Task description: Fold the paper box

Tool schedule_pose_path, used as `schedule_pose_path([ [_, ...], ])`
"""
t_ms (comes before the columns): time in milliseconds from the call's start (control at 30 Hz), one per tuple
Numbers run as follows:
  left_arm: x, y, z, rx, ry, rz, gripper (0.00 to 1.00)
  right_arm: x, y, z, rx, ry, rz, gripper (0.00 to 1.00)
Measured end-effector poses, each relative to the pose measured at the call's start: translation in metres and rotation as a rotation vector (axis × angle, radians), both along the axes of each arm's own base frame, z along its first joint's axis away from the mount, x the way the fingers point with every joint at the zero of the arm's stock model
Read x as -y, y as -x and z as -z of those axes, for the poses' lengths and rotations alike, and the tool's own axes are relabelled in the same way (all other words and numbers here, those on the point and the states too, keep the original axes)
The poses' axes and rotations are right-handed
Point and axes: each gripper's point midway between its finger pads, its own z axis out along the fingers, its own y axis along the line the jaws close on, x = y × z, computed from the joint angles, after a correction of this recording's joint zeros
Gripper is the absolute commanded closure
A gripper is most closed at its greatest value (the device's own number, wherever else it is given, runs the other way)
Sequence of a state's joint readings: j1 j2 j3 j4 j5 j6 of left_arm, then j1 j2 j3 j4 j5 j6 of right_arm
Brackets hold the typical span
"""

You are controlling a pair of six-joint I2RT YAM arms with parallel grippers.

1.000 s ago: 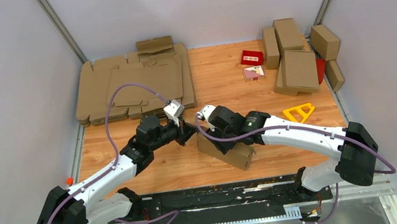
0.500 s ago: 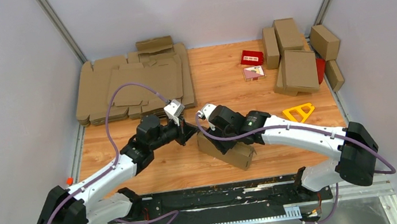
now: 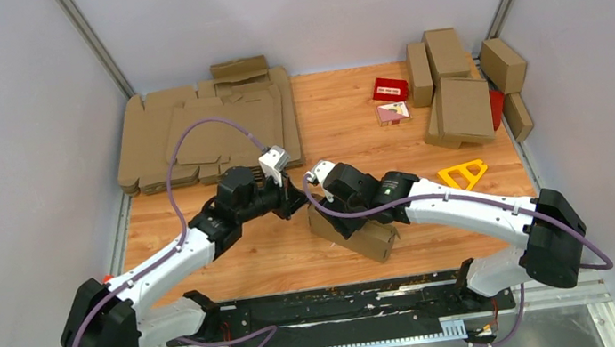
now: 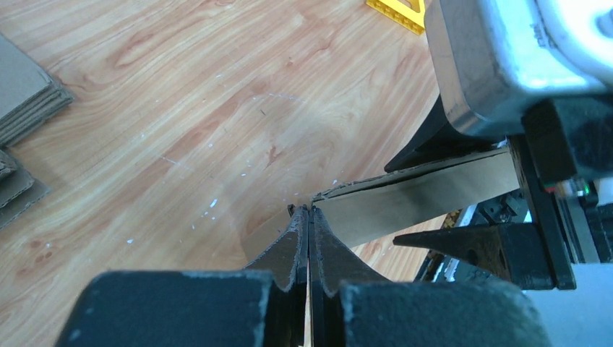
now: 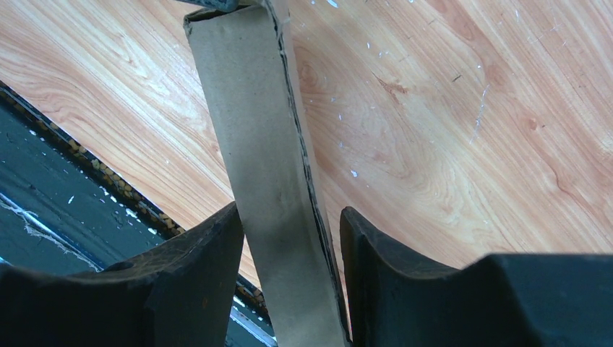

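The paper box point(image 3: 364, 236) is a closed, shallow brown cardboard box lying slantwise on the wooden table in front of the arms. My right gripper point(image 3: 335, 216) straddles its left part. In the right wrist view the box point(image 5: 267, 144) runs up between the fingers of the right gripper point(image 5: 289, 211), which is open, with a gap showing on the right side. My left gripper point(image 3: 297, 205) is shut with nothing in it. In the left wrist view the joined tips of the left gripper point(image 4: 309, 210) sit against the left end of the box point(image 4: 419, 199).
A thick pile of flat brown blanks point(image 3: 209, 133) lies at the back left. Several folded boxes point(image 3: 459, 91) are stacked at the back right, near a small red carton point(image 3: 390, 88). A yellow triangle point(image 3: 463, 174) lies right of the arms. A black strip point(image 3: 338, 299) runs along the near edge.
My left arm has shifted slightly right and forward, keeping its shut tips at the box's end. The right fingers have spread a little around the box. The box has moved slightly right.
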State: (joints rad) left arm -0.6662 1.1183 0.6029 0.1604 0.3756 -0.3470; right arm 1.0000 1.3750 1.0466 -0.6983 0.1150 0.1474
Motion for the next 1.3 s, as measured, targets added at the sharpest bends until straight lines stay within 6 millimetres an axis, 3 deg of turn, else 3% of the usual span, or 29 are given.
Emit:
schedule_pose_path([
  [600,-0.002,0.002,0.002,-0.087,0.002,-0.041,1.0,0.001,-0.001,0.0,0.005,0.002,0.004,0.48],
  [733,-0.004,0.004,0.006,-0.076,0.012,-0.046,1.0,0.001,-0.001,0.0,0.005,0.002,0.005,0.45],
  [967,-0.006,0.005,0.011,-0.058,0.025,-0.051,1.0,0.001,-0.002,0.0,0.005,0.002,0.007,0.34],
  [1167,-0.007,0.004,0.01,-0.054,0.023,-0.06,1.0,0.002,-0.001,-0.002,0.005,-0.005,0.014,0.11],
  [1300,-0.011,0.006,0.01,-0.057,0.015,-0.07,1.0,0.007,0.001,-0.009,0.02,-0.025,0.025,0.05],
])
